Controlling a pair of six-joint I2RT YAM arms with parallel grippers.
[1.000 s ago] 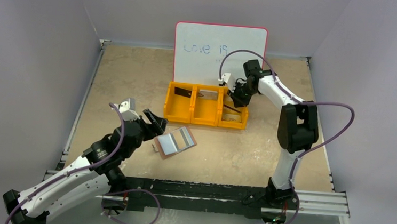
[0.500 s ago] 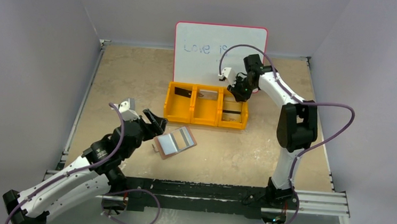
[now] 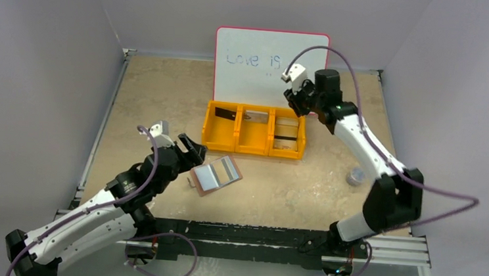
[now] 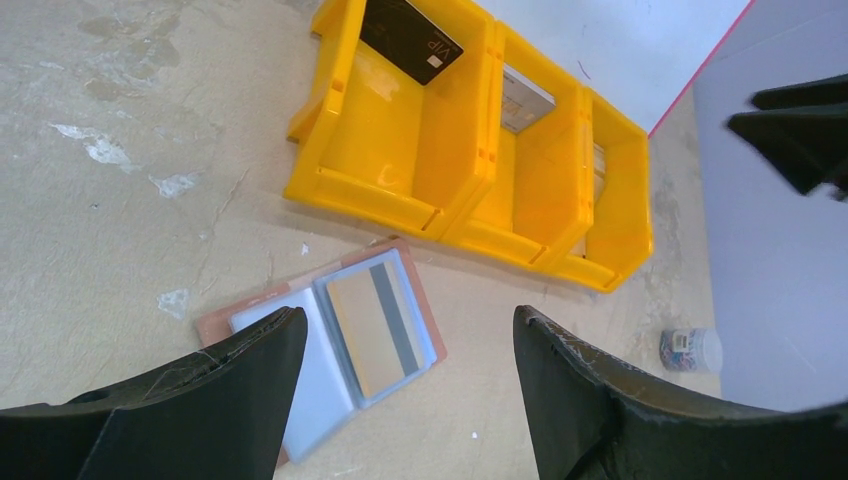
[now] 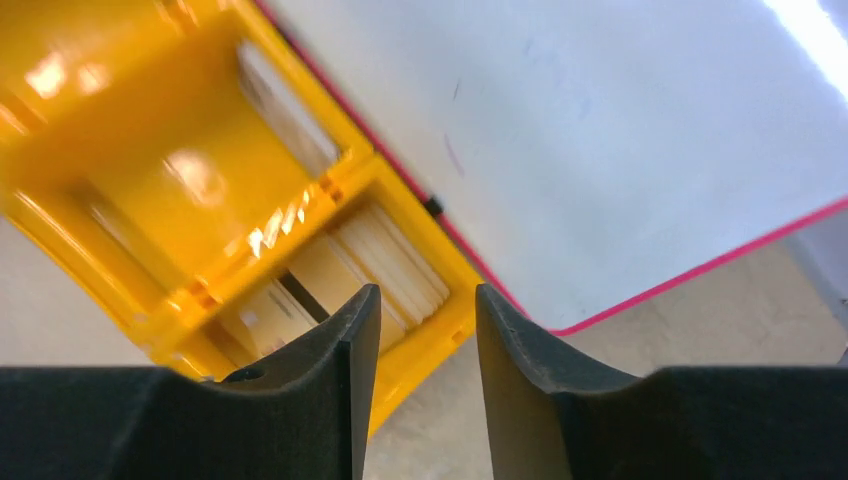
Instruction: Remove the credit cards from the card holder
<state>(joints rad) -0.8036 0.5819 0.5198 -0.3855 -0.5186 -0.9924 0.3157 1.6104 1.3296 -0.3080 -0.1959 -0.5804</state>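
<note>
Hovering at 9 o'clock of the card holder [image 3: 216, 174], the left claw [image 3: 190, 148] stands wide and empty. The holder lies open on the table [image 3: 159, 98], with a striped beige card [image 4: 378, 325] still in its clear right pocket, so the job looks mostly done but not finished. At 1 o'clock of the holder, the orange tray [image 3: 253, 148] keeps a black card [image 4: 410, 38], a greyish card [image 4: 527, 97] and a striped card [image 3: 285, 136], the last sharing its compartment with another pale card. Above the tray's right compartment the right claw [image 3: 295, 104] is narrowly parted, holding nothing. A whiteboard [image 3: 255, 46] crowds the tray's 12 o'clock edge. Bare room lies toward 6 o'clock, with a small jar [image 3: 356, 176] at 4.
</note>
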